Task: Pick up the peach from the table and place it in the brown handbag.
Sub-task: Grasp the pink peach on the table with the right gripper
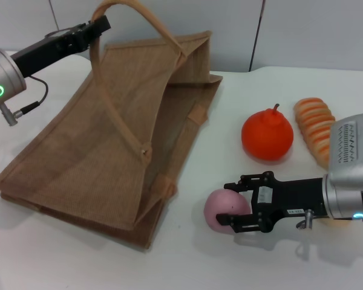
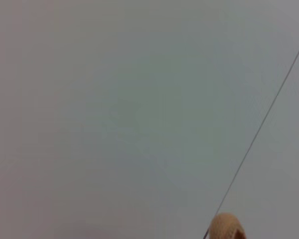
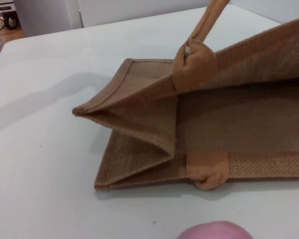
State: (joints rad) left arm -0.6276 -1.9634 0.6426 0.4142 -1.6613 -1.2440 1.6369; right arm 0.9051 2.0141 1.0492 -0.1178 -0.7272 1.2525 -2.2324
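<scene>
Nearest the robot, low on the white table (image 1: 242, 266), the right pincer (image 1: 237, 205) slants downward just above the surface, reaching across toward the robot's left, with its two black fingers (image 1: 245, 226) set around the peach (image 1: 225, 209); one finger runs along the far side of the fruit and the other along the near side, both seemingly against its pink skin, though whether they press it firmly cannot be told, and the peach looks to rest on the table. From the right wrist view only the top of the peach (image 3: 215, 231) shows at the edge, with the open mouth of the brown handbag (image 3: 204, 129) facing it a little way off. Just to the peach's left in the head view lies the brown handbag (image 1: 103, 151), on its side with its mouth turned toward the fruits and its upper wall lifted. Farther back on the right sits an orange fruit (image 1: 267, 135) with a stem, and beside it a ribbed, bread-like orange piece (image 1: 314, 128). At the far left, the left pincer (image 1: 98, 26) is raised and has hold of the bag's upper handle (image 1: 133, 18), lifting it so the bag gapes; its fingers appear clamped on the strap.
</scene>
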